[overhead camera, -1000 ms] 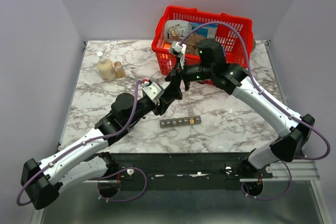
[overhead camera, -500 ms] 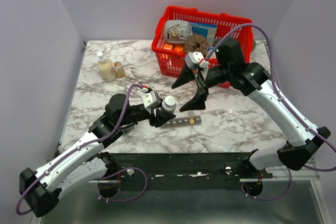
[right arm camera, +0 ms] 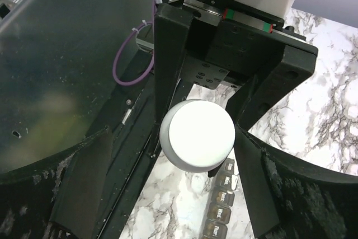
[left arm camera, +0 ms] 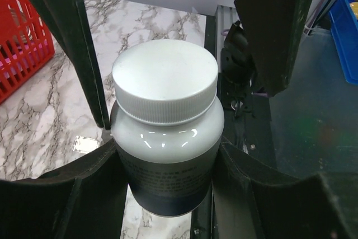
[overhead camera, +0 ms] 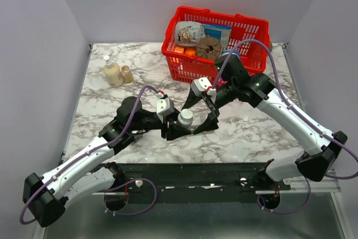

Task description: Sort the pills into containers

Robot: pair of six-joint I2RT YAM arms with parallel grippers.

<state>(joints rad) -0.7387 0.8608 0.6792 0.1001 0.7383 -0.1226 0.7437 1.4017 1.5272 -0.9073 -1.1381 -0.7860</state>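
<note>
My right end effector (overhead camera: 200,110) has just swung in, spread wide around the cap (right arm camera: 197,134). My left end effector (overhead camera: 177,130) grips the bottle (left arm camera: 168,155), with the containers (right arm camera: 220,205) just below it. Uncapping next, I'd say.

So the white-and-grey marble table (overhead camera: 112,99) is sitting in a plain little booth, with pale lavender-grey walls (overhead camera: 168,4) closing it in behind and on both sides. Soft, even light is filling the place, leaving just one small glare patch (left arm camera: 84,144) on the tabletop. A dark metal rail (overhead camera: 196,170) is running along the table's near edge, and a dull grey metal sheet (overhead camera: 196,216) is lying just past it.
</note>
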